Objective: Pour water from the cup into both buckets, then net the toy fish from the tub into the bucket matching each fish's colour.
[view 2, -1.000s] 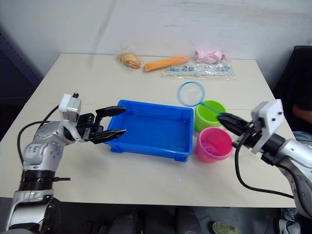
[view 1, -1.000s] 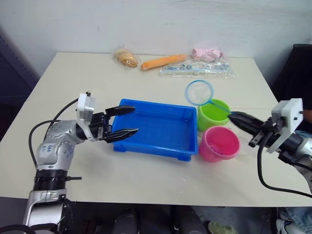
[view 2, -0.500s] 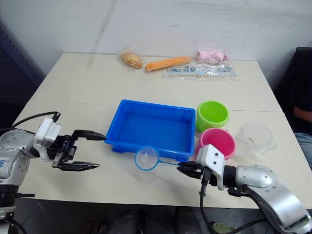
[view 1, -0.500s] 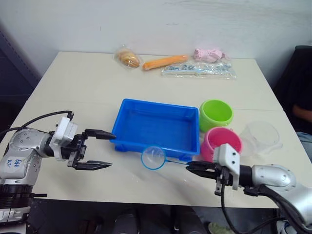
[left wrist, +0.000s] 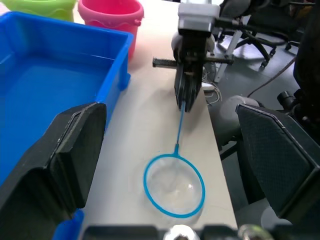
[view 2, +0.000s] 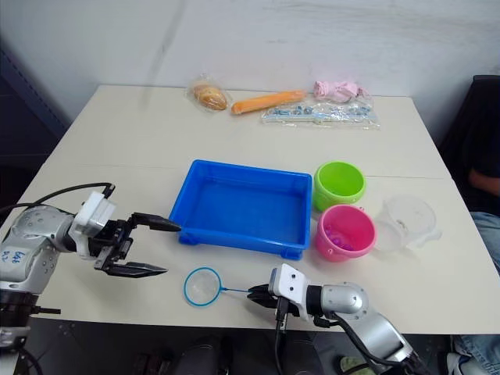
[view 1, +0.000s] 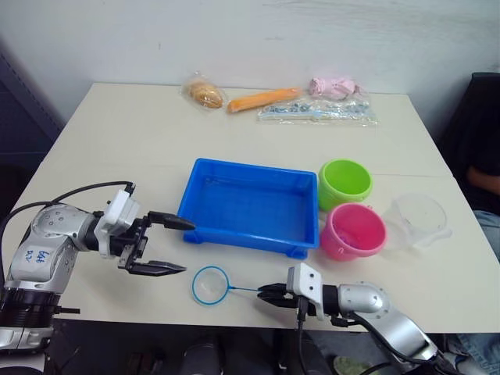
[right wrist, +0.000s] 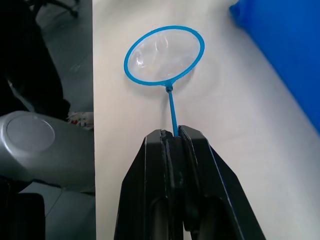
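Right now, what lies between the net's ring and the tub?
Only bare tabletop separates the net's ring from the tub in the left eye view; the right gripper holds the net's handle beside it.

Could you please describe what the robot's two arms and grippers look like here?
Both arms are silver-grey metal with rounded joint housings and black cables looping alongside. Each wrist carries a white boxy block ahead of two black tapered fingers: the left gripper and the right gripper. The left arm's housing bears small blue handwritten markings.
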You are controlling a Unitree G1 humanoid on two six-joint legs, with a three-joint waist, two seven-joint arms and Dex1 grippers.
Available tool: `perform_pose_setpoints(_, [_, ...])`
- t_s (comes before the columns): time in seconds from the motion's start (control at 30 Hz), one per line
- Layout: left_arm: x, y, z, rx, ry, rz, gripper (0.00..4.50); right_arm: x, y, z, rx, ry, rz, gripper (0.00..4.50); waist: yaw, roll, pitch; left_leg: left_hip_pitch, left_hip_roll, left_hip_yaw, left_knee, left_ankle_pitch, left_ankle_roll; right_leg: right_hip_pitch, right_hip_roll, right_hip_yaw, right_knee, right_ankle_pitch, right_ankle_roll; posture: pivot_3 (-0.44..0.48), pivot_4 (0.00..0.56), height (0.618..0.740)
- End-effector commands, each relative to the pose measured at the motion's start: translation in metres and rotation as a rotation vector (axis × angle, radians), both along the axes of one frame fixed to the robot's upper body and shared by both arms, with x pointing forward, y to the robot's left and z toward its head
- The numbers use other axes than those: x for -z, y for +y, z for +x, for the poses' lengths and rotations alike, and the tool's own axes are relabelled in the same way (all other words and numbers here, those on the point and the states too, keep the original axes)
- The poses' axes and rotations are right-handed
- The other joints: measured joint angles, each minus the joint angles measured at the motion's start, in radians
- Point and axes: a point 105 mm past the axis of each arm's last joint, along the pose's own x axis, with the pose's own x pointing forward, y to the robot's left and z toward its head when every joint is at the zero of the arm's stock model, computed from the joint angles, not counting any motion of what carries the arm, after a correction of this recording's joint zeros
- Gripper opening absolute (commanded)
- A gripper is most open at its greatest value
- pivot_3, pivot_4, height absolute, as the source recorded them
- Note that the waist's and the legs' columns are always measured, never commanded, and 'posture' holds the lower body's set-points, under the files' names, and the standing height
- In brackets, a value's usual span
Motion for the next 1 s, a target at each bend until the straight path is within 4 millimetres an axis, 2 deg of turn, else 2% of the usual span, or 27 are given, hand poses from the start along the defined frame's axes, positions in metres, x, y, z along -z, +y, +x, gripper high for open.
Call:
perform_pose_setpoints(0.03, [-0.003, 0.003, -0.007, 0.071, 0.007, 0.025, 4.46, -0.007, -0.001, 0.005, 0.028, -0.008, 0.049, 0.00, 0.000, 0.000, 0.000, 0.000, 0.000, 0.000, 0.000, 0.000, 0.000, 0.000, 0.000, 0.000, 0.000, 0.000, 0.000, 0.000, 0.150, 0.740])
perform_pose_setpoints(0.17, [-0.004, 0.004, -0.004, 0.064, -0.005, 0.025, 4.50, -0.015, -0.007, 0.009, 0.038, -0.030, 0.062, 1.61, -0.001, 0.000, 0.000, 0.000, 0.001, 0.000, 0.000, 0.000, 0.000, 0.000, 0.000, 0.000, 0.000, 0.000, 0.000, 0.000, 0.150, 0.740])
perform_pose_setpoints(0.27, [-0.004, 0.005, -0.003, 0.049, -0.007, 0.022, 4.50, -0.032, -0.014, 0.006, 0.033, -0.032, 0.092, 3.12, 0.000, 0.000, 0.000, 0.000, 0.000, 0.000, 0.000, 0.000, 0.000, 0.000, 0.000, 0.000, 0.001, 0.000, 0.000, 0.000, 0.150, 0.740])
perform_pose_setpoints(0.3, [-0.004, 0.006, -0.003, 0.032, -0.009, 0.018, 4.50, -0.041, -0.017, -0.001, 0.013, -0.026, 0.110, 3.75, 0.000, 0.000, 0.000, 0.000, 0.001, 0.000, 0.000, 0.000, 0.000, 0.000, 0.000, 0.000, 0.000, 0.000, 0.000, 0.000, 0.150, 0.740])
perform_pose_setpoints(0.37, [0.003, 0.013, -0.002, -0.029, 0.002, 0.033, 4.50, -0.054, -0.027, -0.019, -0.028, -0.021, 0.098, 4.44, 0.001, 0.001, 0.000, 0.000, 0.000, 0.000, 0.000, 0.000, 0.000, 0.000, 0.000, 0.000, 0.000, 0.000, 0.000, 0.000, 0.150, 0.740])
perform_pose_setpoints(0.47, [0.011, 0.027, -0.001, -0.135, 0.004, 0.073, 4.50, -0.069, -0.041, -0.037, -0.039, -0.017, 0.064, 4.44, 0.002, 0.000, 0.000, 0.000, 0.001, -0.001, -0.001, -0.001, 0.000, 0.001, 0.000, -0.001, 0.000, 0.000, 0.000, 0.000, 0.150, 0.740])
perform_pose_setpoints(0.57, [0.016, 0.042, 0.002, -0.243, -0.004, 0.110, 4.50, -0.081, -0.052, -0.046, -0.009, -0.033, 0.038, 4.44, 0.000, 0.000, 0.000, 0.000, 0.001, -0.001, 0.000, -0.002, 0.003, 0.001, -0.001, 0.000, -0.001, 0.000, 0.000, 0.000, 0.150, 0.740])
perform_pose_setpoints(0.63, [0.022, 0.076, 0.003, -0.431, 0.008, 0.140, 4.50, -0.100, -0.079, -0.043, 0.101, -0.123, 0.025, 4.44, -0.001, -0.001, -0.001, 0.001, 0.001, -0.002, 0.000, -0.003, 0.005, 0.002, 0.000, -0.001, -0.001, 0.000, 0.000, 0.000, 0.150, 0.740])
perform_pose_setpoints(0.67, [0.024, 0.093, 0.001, -0.504, 0.003, 0.158, 4.50, -0.114, -0.092, -0.041, 0.151, -0.228, 0.014, 4.44, -0.002, 0.000, 0.000, 0.002, 0.001, -0.001, -0.001, -0.004, 0.005, 0.002, -0.001, -0.001, -0.001, 0.000, 0.000, 0.000, 0.150, 0.740])
perform_pose_setpoints(0.7, [0.026, 0.103, -0.001, -0.547, -0.003, 0.171, 4.50, -0.124, -0.101, -0.041, 0.182, -0.300, 0.003, 4.44, -0.003, 0.000, 0.000, 0.003, 0.001, -0.001, -0.002, -0.004, 0.005, 0.003, -0.001, 0.000, -0.001, 0.000, 0.000, 0.000, 0.150, 0.740])
perform_pose_setpoints(0.77, [0.036, 0.120, -0.003, -0.615, -0.015, 0.204, 4.50, -0.138, -0.130, -0.040, 0.308, -0.299, -0.028, 4.44, 0.000, 0.000, 0.000, 0.006, 0.002, -0.001, -0.003, -0.004, 0.005, 0.006, 0.000, -0.001, -0.002, 0.000, 0.000, 0.000, 0.150, 0.740])
perform_pose_setpoints(0.83, [0.042, 0.127, -0.001, -0.653, -0.041, 0.214, 4.50, -0.142, -0.152, -0.041, 0.379, -0.306, -0.078, 4.44, 0.006, 0.000, 0.000, 0.011, 0.002, -0.001, -0.003, -0.006, 0.005, 0.011, -0.002, -0.001, -0.003, 0.000, 0.000, 0.000, 0.150, 0.740])
perform_pose_setpoints(1.0, [0.042, 0.123, 0.013, -0.672, -0.131, 0.210, 4.50, -0.138, -0.190, -0.048, 0.445, -0.370, -0.150, 4.44, 0.025, -0.002, -0.002, 0.018, 0.003, -0.002, -0.007, -0.009, 0.004, 0.020, -0.008, -0.003, -0.013, 0.001, -0.002, 0.000, 0.150, 0.740])
